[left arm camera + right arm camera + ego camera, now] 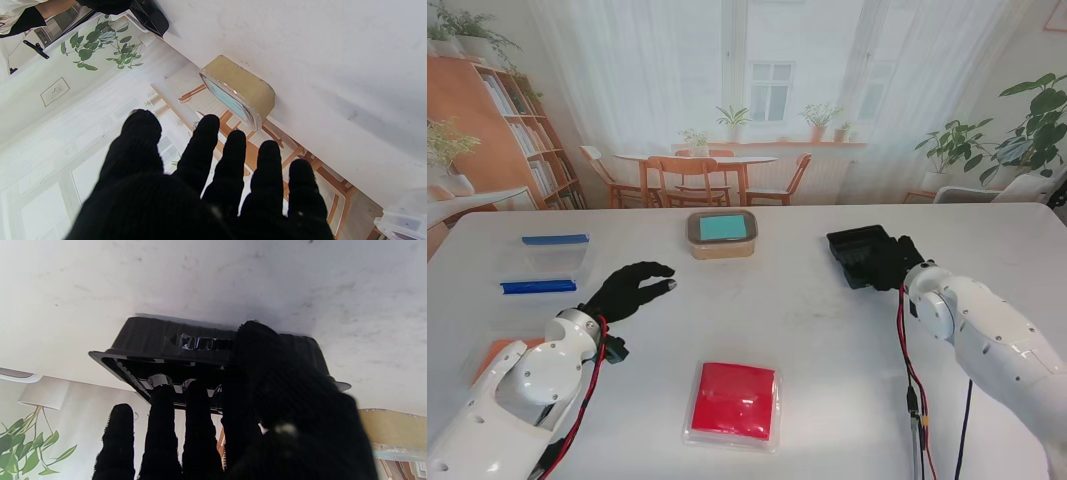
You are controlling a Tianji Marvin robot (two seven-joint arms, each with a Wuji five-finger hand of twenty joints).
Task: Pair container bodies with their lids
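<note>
The right robot hand (pixel 889 262) is part open around the black container's wall (pixel 859 255) at the worktop's (pixel 827 330) far right, thumb on the outer wall and fingers (pixel 160 426) apparently inside the rim. The left robot hand (pixel 630 288) hovers with fingers spread, holding nothing; the tan lidded container (pixel 721 234) lies farther from me, the clear blue-edged box (pixel 549 264) just left, the red lid (pixel 733 402) nearer.

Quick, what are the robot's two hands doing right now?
Left hand: open, fingers spread, holding nothing.
Right hand: part open at the black container, fingers inside it and thumb over its outer wall.
</note>
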